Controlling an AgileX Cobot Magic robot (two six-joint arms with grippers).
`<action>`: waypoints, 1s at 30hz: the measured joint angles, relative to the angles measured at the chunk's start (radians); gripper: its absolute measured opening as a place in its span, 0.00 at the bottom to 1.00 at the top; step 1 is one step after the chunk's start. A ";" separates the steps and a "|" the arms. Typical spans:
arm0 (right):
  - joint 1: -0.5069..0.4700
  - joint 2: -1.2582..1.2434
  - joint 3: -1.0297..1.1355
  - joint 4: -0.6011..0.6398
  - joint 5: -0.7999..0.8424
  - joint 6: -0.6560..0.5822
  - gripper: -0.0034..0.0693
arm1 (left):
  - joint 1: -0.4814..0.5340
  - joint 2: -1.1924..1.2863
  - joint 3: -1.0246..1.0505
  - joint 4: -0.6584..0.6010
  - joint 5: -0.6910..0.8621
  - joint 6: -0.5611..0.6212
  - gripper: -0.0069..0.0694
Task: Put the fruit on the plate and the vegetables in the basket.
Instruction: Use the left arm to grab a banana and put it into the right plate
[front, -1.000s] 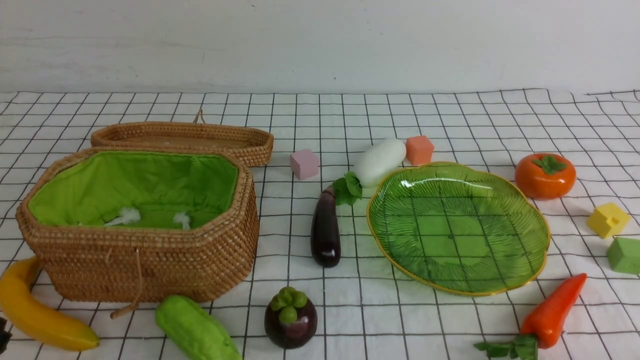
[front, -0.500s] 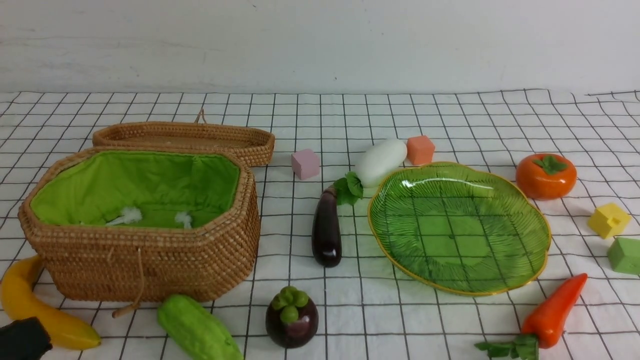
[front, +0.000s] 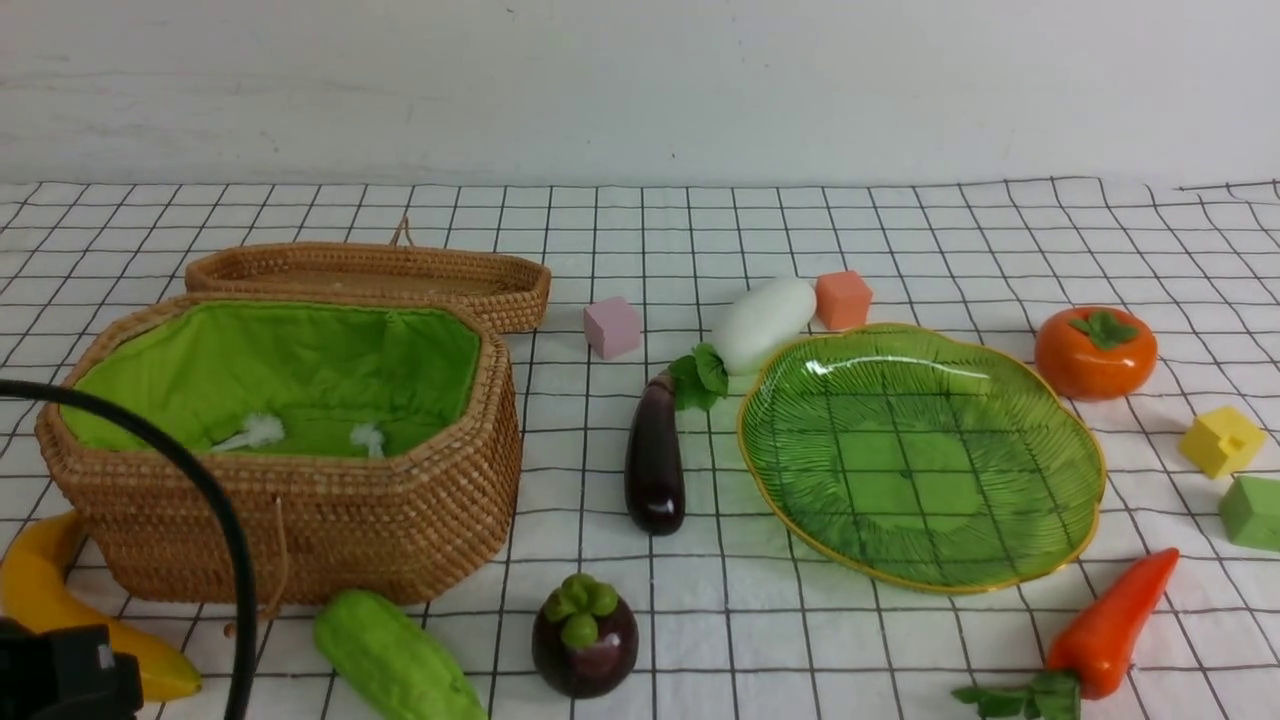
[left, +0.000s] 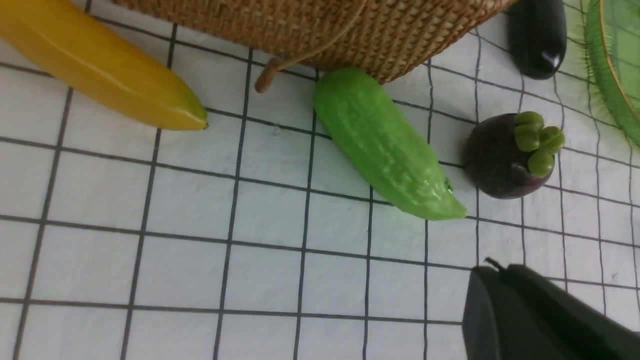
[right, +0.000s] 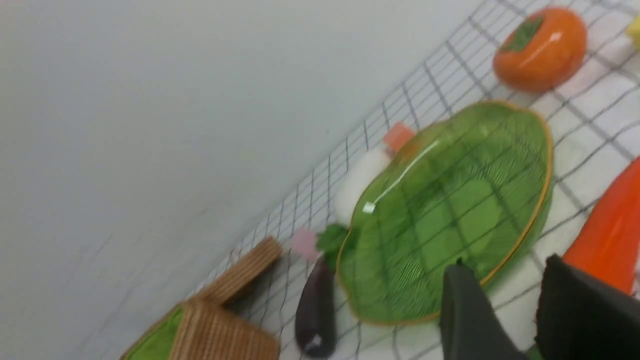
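Spotted near the desk's near-left corner: cucumber (left: 385, 150), one end against the foot of the basket (left: 350, 30), between banana (left: 100, 65) and mangosteen (left: 505, 155). Likely light, rigid and waxy-slick, so best pinched crosswise at the thick middle, away from the tapered tip. Cannot tell the spread of the left fingers (left: 525, 310) from the single dark tip in view; can see the right fingers (right: 465, 310) parted and empty.

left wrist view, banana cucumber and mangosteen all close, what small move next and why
Probably lower the left gripper toward the cucumber: it lies free on the cloth near the gripper, and the open basket it belongs in sits right beside it.
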 joint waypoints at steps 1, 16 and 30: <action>0.017 0.016 -0.058 0.007 0.096 -0.027 0.37 | 0.000 0.015 -0.008 0.005 -0.001 0.000 0.07; 0.144 0.613 -1.051 -0.116 0.940 -0.537 0.37 | 0.006 0.205 -0.118 0.321 0.043 -0.151 0.07; 0.401 0.614 -1.084 -0.063 0.993 -0.685 0.37 | 0.352 0.355 -0.038 0.155 -0.048 -0.121 0.07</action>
